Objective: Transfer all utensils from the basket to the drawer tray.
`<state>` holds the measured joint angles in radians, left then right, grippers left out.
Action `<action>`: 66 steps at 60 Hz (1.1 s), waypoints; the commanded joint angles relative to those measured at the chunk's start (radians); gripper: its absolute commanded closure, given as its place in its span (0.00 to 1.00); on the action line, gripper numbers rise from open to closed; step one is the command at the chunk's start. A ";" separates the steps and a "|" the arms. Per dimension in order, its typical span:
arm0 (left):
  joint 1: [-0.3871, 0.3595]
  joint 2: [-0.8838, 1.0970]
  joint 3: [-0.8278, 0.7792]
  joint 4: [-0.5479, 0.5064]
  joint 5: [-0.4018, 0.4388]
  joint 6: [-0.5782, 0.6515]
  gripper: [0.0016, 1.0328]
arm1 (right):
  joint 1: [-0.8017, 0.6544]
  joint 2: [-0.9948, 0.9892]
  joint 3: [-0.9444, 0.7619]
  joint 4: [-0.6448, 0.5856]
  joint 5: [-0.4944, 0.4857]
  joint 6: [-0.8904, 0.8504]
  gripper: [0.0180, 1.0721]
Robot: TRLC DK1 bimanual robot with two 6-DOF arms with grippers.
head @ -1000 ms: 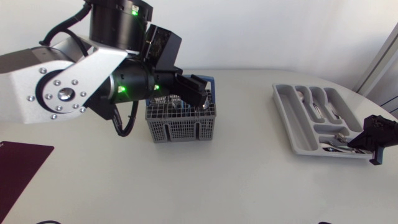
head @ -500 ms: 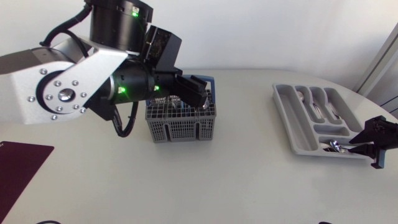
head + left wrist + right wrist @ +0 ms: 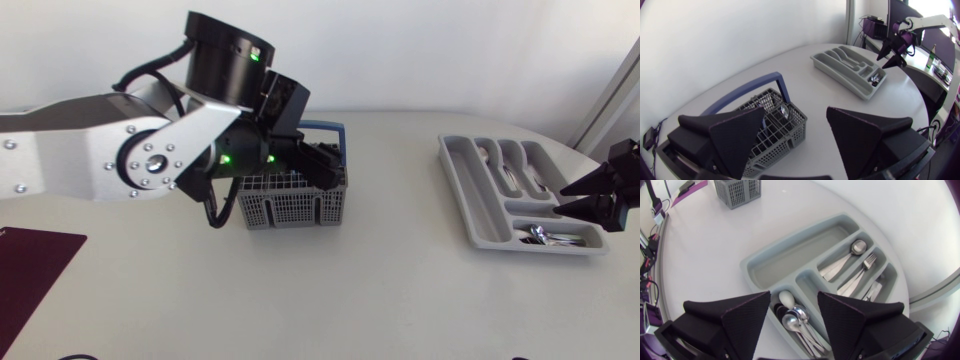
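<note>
Hovering over basket at table's far edge, left gripper gaping; utensil likely light, stiff, slick steel: pinch exposed end. Right gripper spread above tray.

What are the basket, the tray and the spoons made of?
The basket looks like matte grey plastic moulded into a thin grid. Its blue handle looks like plastic too. The tray also seems to be smooth grey plastic, with rounded moulded dividers and a dull sheen. The spoons are probably polished metal: they are silvery and mirror the light.
</note>
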<state>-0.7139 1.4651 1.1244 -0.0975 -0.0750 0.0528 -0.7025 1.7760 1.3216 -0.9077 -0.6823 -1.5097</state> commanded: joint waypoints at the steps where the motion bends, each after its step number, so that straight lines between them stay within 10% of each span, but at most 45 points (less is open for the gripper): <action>1: 0.014 0.057 0.015 0.001 0.034 -0.010 0.17 | 0.037 -0.043 -0.045 -0.025 -0.026 0.074 0.32; 49: 0.099 0.351 0.279 -0.136 0.153 -0.159 0.26 | 0.425 -0.265 -0.410 0.181 -0.074 0.410 0.32; 66: 0.099 0.414 0.321 -0.136 0.195 -0.165 0.52 | 0.466 -0.280 -0.478 0.262 -0.060 0.444 0.32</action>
<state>-0.6117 1.8473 1.4120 -0.2279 0.1013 -0.0868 -0.2440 1.5127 0.8795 -0.6636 -0.7471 -1.0946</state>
